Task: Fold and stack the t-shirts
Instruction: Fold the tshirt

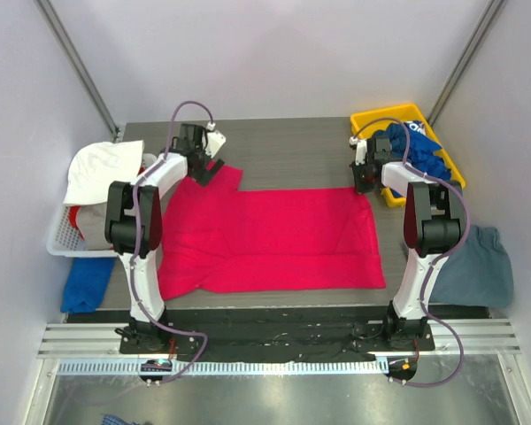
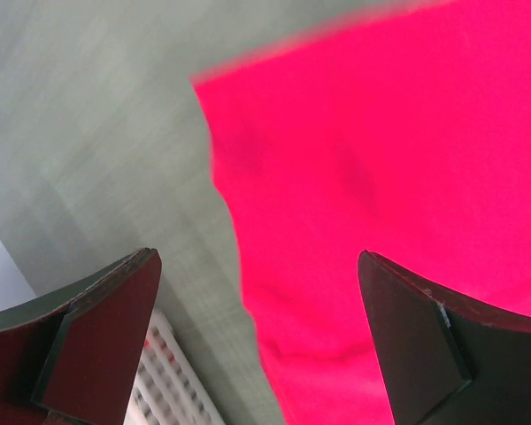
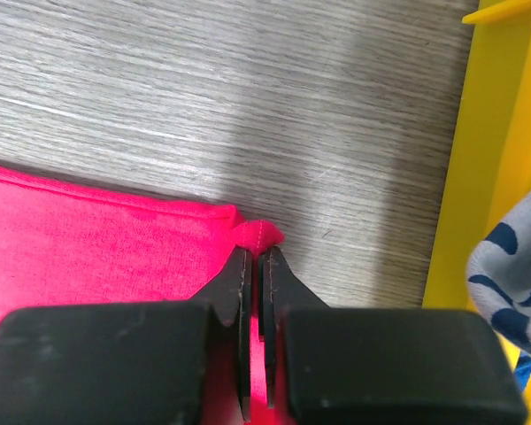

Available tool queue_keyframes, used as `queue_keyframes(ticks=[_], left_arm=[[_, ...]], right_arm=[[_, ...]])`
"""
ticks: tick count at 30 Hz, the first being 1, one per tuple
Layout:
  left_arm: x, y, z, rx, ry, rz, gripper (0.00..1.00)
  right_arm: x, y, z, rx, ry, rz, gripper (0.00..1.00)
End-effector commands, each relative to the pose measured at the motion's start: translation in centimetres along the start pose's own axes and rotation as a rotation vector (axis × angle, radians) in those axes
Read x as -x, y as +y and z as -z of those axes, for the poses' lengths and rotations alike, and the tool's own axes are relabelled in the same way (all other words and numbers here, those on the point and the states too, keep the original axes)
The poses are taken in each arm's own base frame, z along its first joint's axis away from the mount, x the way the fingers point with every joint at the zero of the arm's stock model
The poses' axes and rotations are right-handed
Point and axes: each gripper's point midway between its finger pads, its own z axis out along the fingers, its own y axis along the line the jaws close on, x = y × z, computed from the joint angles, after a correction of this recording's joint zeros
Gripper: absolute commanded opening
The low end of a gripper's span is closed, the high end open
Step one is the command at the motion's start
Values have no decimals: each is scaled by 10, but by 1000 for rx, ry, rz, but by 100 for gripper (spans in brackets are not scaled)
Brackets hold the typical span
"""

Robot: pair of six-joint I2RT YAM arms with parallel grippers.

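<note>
Top external view: a pink-red t-shirt [image 1: 274, 239] lies spread flat across the middle of the dark wood-grain table [image 1: 283, 146], with its hem at the right and its sleeves at the left. The right gripper [image 1: 365, 180] is down at the shirt's far right corner. In the right wrist view its black fingers are pressed together, with a small nub of the pink-red cloth pinched between the tips. The shirt's side edge runs off to the left along the table. The left gripper [image 1: 205, 168] hovers over the far left sleeve, jaws spread wide and holding nothing. In the left wrist view the smooth sleeve edge lies below the gap between the two dark fingers, with bare table to its left. Just right of the right gripper stands a yellow plastic bin [image 1: 372, 119] heaped with royal blue t-shirts [image 1: 420, 155]; their white print shows only in part and cannot be read. A slate grey-blue t-shirt [image 1: 480, 266] hangs off the table's right edge. At the left edge a white lattice basket [image 1: 60, 239] holds a crumpled white cloth [image 1: 102, 168], and a blue cloth [image 1: 88, 283] lies beside it, nearer the arm bases.
</note>
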Motion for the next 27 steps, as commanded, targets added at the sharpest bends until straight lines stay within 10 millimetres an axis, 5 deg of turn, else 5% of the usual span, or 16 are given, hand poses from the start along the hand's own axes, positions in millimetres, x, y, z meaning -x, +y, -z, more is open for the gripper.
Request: queue_keyframes(ticks=[1,7,12,18,27], left_arm=[[48,14,-3,-23,-119,79,100],[77,6,-11,-113,-179,137,100],[75,3,-34,-114,-158,159,98],[79,33,-51,-37,-142,323,98],[83,39,-69,-36,-127,400,97]], right_arm=[[-15,-7,-6,-22,48,7,1],[-18,-6,-7,-18,57,12,1],[-21,-3,-9,0,61,10,1],[-21,-1,-6,7,58,13,1],[-26,0,-7,15,64,18,1]])
